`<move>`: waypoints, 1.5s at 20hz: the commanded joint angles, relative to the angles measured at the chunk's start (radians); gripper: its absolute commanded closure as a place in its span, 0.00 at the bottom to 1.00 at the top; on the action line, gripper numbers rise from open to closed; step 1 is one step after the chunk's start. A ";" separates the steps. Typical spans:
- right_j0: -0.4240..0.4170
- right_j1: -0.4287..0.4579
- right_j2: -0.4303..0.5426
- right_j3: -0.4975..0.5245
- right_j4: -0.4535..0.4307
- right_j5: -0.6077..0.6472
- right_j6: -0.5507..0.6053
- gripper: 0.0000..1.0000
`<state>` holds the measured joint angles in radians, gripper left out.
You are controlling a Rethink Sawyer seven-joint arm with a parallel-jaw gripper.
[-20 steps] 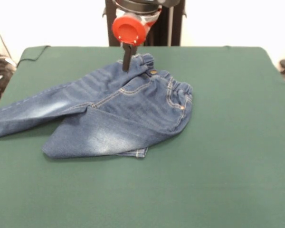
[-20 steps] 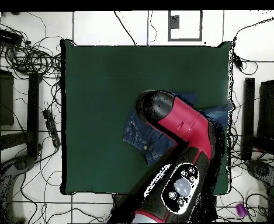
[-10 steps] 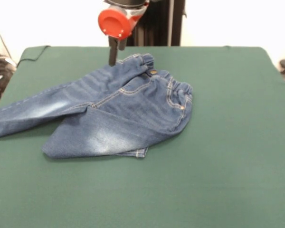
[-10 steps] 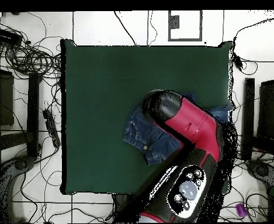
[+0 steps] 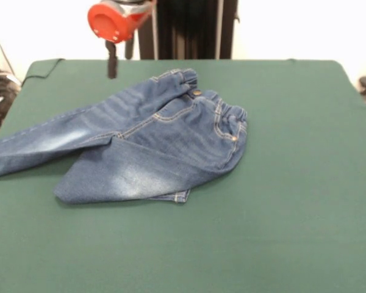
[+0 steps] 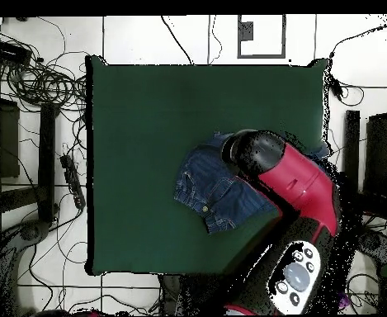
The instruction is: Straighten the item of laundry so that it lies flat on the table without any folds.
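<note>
1. The jeans (image 5: pixel 140 143) lie on the green table (image 5: pixel 293 183), a little toward the far side of it in the front view and left of centre.
2. The elastic waistband (image 5: pixel 229 119) sits at the right end of the garment, bunched and curved rather than straight.
3. One leg runs out to the left, and its end reaches the picture's left edge in the front view.
4. The other leg is doubled under itself, with a hemmed cuff (image 5: pixel 178 196) peeking out beneath the lower edge of the fabric.
5. Whitish faded patches show on both legs.
6. The gripper (image 5: pixel 112 67) hangs above the table near its far edge, just left of the waistband's upper corner and clear of the denim.
7. It holds nothing; two dark fingers are visible under the red cap (image 5: pixel 108 23), spread apart.
8. In the overhead view the red arm (image 6: pixel 299 177) covers part of the jeans (image 6: pixel 209 194).
</note>
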<state>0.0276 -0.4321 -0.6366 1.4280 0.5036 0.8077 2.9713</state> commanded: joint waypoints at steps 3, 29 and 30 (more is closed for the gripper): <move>-0.092 -0.080 0.221 0.142 -0.153 -0.212 -0.233 0.00; -0.385 -0.144 0.727 0.322 -0.456 -0.661 -0.034 0.00; -0.394 -0.142 0.746 0.326 -0.456 -0.665 -0.031 0.00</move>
<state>-0.3474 -0.6105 -0.1418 1.6166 0.0740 0.1746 2.9496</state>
